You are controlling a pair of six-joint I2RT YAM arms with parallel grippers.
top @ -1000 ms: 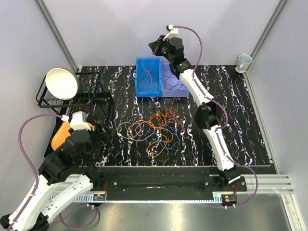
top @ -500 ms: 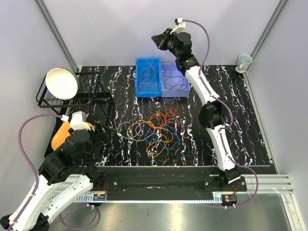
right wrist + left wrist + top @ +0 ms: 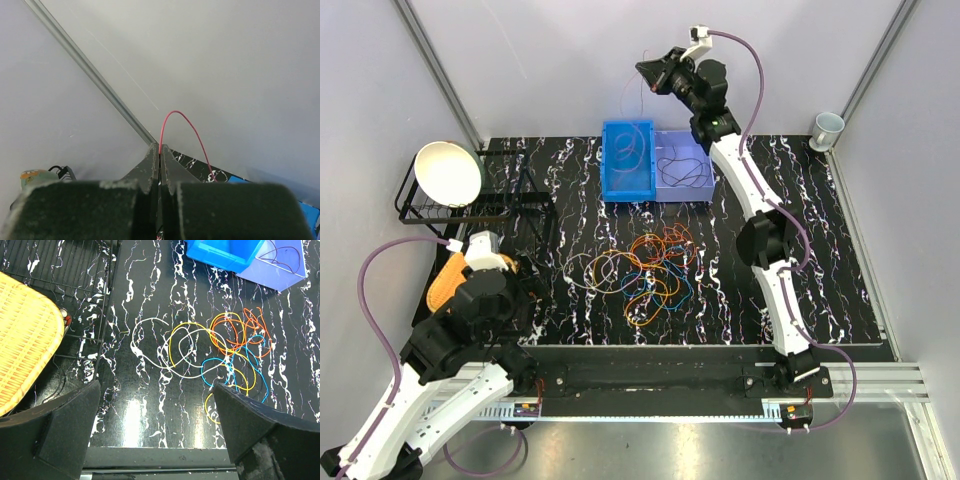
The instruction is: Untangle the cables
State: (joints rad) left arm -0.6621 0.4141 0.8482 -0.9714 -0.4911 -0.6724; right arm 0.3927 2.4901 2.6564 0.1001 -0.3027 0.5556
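A tangle of thin cables (image 3: 645, 270), mostly orange with yellow, blue and white loops, lies mid-table; in the left wrist view the cables (image 3: 220, 352) are ahead and to the right. My right gripper (image 3: 647, 72) is raised high above the blue bin (image 3: 628, 160). Its jaws (image 3: 160, 146) are shut on a thin red cable (image 3: 182, 122), which arcs up and then drops toward the table. My left gripper (image 3: 527, 286) hovers well above the table at the near left, well apart from the pile. It stands open (image 3: 156, 385) with nothing between its fingers.
A pale bin (image 3: 682, 170) holding a dark cable sits beside the blue bin. A black wire rack (image 3: 510, 205) with a white bowl (image 3: 448, 172) stands at the left. A yellow woven mat (image 3: 25, 340) lies near my left arm. A mug (image 3: 827, 128) stands back right.
My right gripper has risen higher above the bins, still shut on the red cable. The left arm and the pile have not moved.
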